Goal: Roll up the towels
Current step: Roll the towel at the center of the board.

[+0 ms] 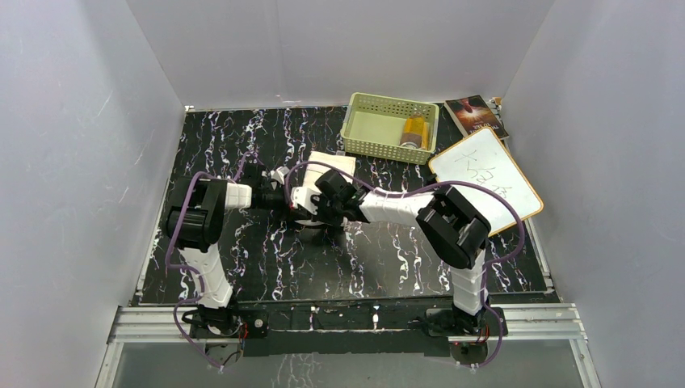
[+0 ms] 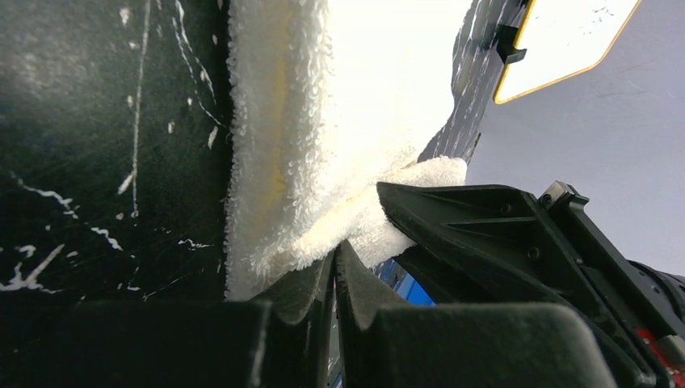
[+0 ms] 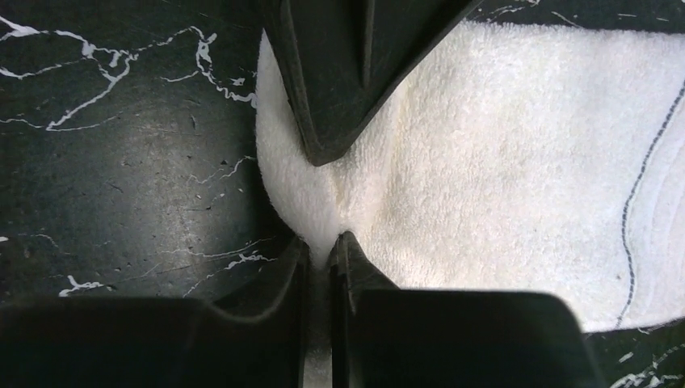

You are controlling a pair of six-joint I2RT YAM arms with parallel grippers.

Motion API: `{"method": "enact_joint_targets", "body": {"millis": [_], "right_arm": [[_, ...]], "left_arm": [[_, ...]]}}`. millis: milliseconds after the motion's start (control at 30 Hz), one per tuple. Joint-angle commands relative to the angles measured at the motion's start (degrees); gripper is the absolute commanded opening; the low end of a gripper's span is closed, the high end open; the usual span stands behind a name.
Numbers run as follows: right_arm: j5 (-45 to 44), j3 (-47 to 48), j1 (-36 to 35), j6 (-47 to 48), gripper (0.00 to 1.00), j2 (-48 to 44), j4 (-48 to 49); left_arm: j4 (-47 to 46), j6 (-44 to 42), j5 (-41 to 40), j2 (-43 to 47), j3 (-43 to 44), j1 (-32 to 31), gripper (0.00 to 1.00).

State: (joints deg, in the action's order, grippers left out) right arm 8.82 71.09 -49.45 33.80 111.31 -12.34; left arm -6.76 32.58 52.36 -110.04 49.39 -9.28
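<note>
right wrist view, nearest first: the right gripper (image 3: 321, 246) has its two fingers drawn almost together on a small pinched ridge at the short edge of the cream-white towel (image 3: 485, 162), so it is clamped on cloth and not on the table (image 1: 266, 267). the towel runs away from the fingers to the right, flat on the dark marbled top, with a thin stitched line near its far end. in the left wrist view the left gripper (image 2: 334, 250) is also closed, and the towel's looped edge runs down into the meeting of its tips; it looks nipped on that same end, beside the right one.

this is thick terry, light, soft and limp. it will sag and bunch rather than hold a shape, and it should not slip much in the pads. the short edge, gripped at two places side by side, seems the right hold for starting a roll.

farther out, in the top external view, both arms meet over the middle of the table, with a pale corner of towel showing beyond them. at the back, a small yellow-orange object (image 1: 414, 131) lies in a green basket (image 1: 363, 121), well apart, with a white board (image 1: 485, 174) to its right.
</note>
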Motion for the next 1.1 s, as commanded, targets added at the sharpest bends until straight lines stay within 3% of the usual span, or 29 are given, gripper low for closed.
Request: {"method": "enact_joint_targets", "body": {"millis": [0, 100, 200, 367, 700, 800, 1067], "right_arm": [[6.3, 3.0, 0.3, -6.1, 0.04, 0.7, -6.5], [14.6, 2.5, 0.2, -11.5, 0.0, -2.2, -7.7], [23.0, 2.9, 0.2, -16.7, 0.0, -3.5, -10.0], [34.0, 3.7, 0.9, -23.0, 0.0, -3.1, -13.1], [53.0, -3.2, 8.3, -45.5, 0.0, -1.3, 5.1], [55.2, -4.9, 9.5, -53.4, 0.0, -0.3, 12.3], [54.9, -3.6, 11.9, -60.8, 0.0, 4.0, 13.7]], "left_arm": [[11.2, -5.0, -8.2, 2.4, 1.0, 2.7, 0.06], [16.5, -6.6, -6.8, 9.7, 4.5, 8.2, 0.19], [20.5, -8.5, -6.2, 15.4, 8.0, 11.9, 0.23], [22.7, -9.9, -4.4, 21.3, 9.7, 12.6, 0.23], [24.4, -14.3, 2.5, 25.3, 7.1, 11.8, 0.19], [25.0, -14.7, 3.0, 25.6, 6.7, 10.1, 0.18], [19.6, -9.4, 1.0, 25.9, 3.7, 3.2, 0.17]]}}
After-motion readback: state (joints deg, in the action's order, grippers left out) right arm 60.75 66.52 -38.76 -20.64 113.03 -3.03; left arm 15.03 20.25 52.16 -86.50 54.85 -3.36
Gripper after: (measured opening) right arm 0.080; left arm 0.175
